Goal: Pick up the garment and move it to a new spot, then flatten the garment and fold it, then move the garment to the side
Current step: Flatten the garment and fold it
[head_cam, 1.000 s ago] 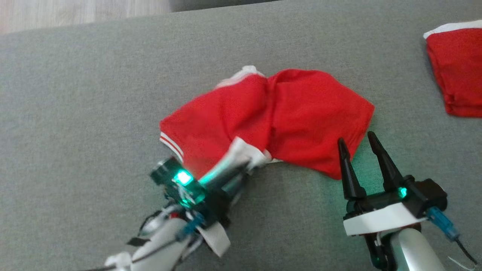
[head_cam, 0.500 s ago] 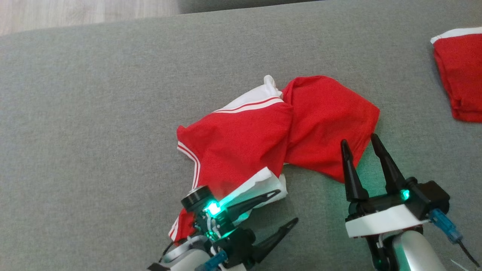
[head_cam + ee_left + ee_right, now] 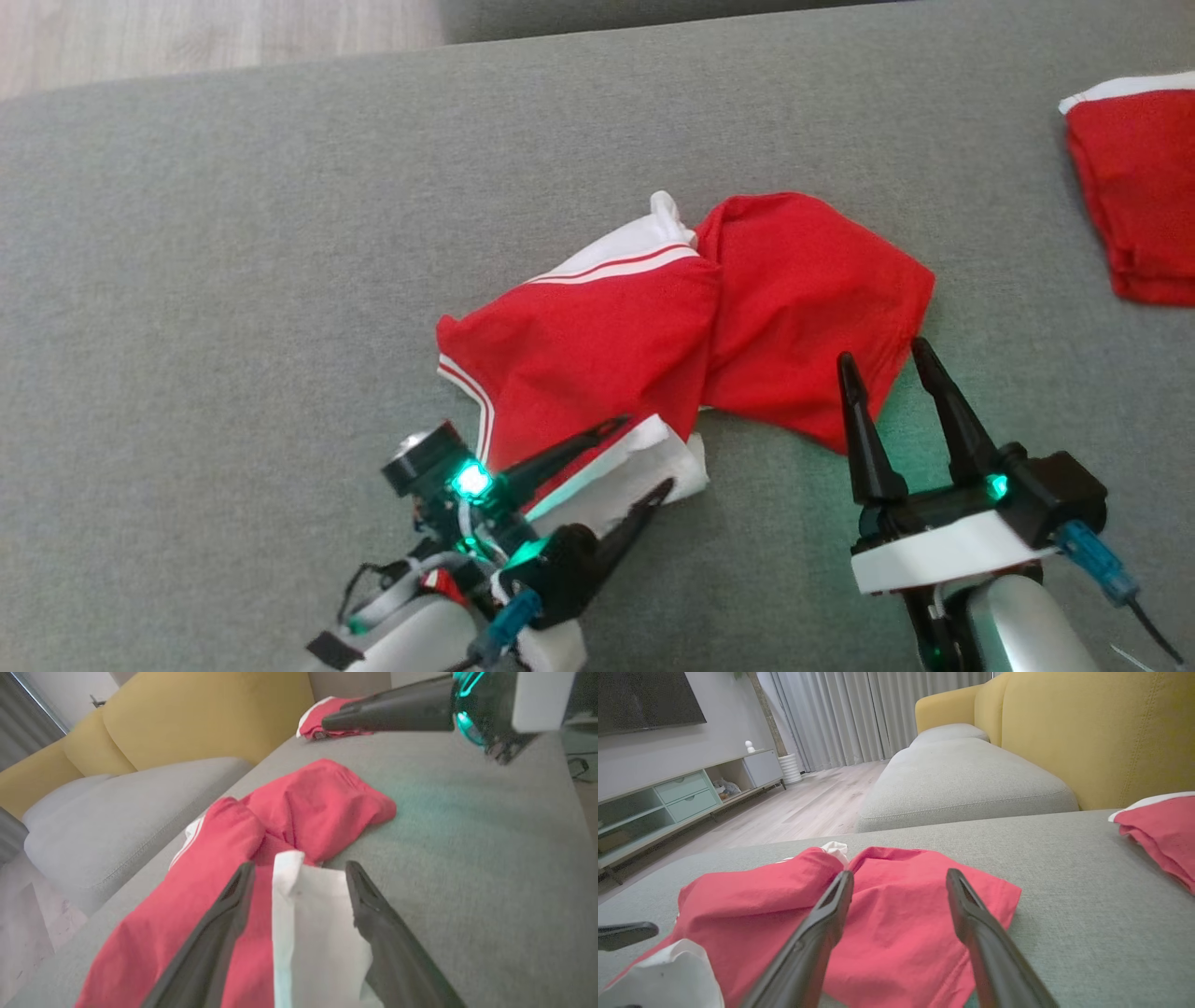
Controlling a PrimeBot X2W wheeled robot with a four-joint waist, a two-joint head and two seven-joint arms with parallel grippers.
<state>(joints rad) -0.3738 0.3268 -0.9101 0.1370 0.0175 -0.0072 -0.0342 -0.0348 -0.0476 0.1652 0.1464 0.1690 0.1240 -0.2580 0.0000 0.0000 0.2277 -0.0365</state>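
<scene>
The garment [image 3: 794, 299], red shorts with white striped trim, lies crumpled in the middle of the grey cushion top [image 3: 233, 280]. Its white waistband [image 3: 644, 462] sticks out at the near edge. My left gripper [image 3: 646, 455] is open, one finger on each side of that waistband [image 3: 317, 914], not clamped on it. My right gripper [image 3: 881, 352] is open too, tips over the garment's near right corner. In the right wrist view the red cloth [image 3: 896, 933] lies just beyond and under my right gripper [image 3: 899, 873]. My left gripper [image 3: 300, 865] points at the red folds [image 3: 317, 802].
A second red garment [image 3: 1134, 187], folded with a white edge, lies at the far right of the cushion. A yellow sofa back [image 3: 1087, 732] and a grey seat cushion [image 3: 962, 779] stand beyond. Wooden floor [image 3: 187, 37] runs along the far left edge.
My left gripper, shut on the white waistband a second ago, pulled it nearer, turned the left half over and opened. It has since shifted slightly left. The right gripper has stayed put.
</scene>
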